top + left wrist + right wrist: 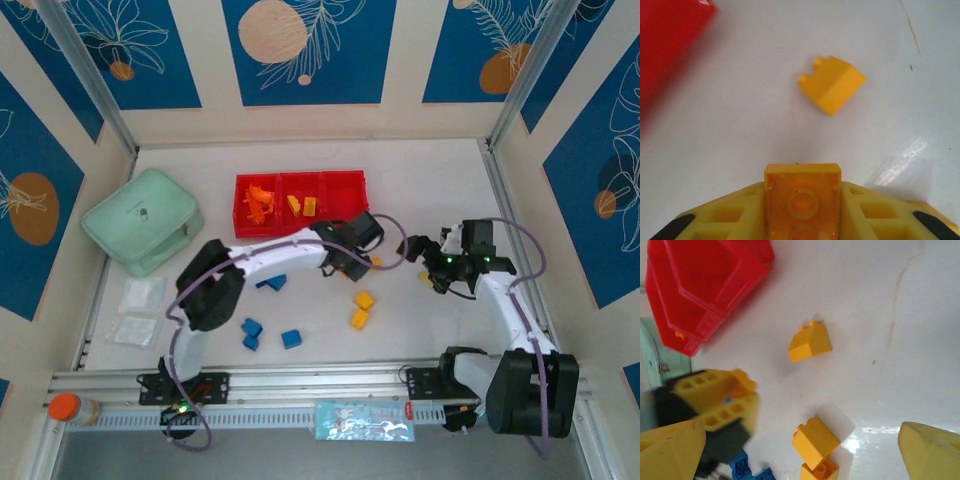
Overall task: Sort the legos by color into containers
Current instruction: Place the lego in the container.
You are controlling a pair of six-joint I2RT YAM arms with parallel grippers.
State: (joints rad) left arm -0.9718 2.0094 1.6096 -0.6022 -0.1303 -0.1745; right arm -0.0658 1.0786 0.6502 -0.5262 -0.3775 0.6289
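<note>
1 orange lego (802,202) is being pinched by the left end effector (802,192); the right end effector (800,440) is gaping wide, empty.

Desk (440,190) right of the red tray (300,176) was open; left arm (270,258) (stretched across) blocked the tray's near side.

Three views: one high overhead, two low over the tabletop (420,180)

The top camera sits above and behind the arm bases (185,388), looking down and forward across the whole tabletop to the red tray (300,200). The left wrist camera skims close to the surface, past its own jaws and the orange brick (802,200) between them. The right wrist camera looks down from somewhat higher. Both wrist views share a sloped yellow brick (832,90) and a tray corner.
</note>
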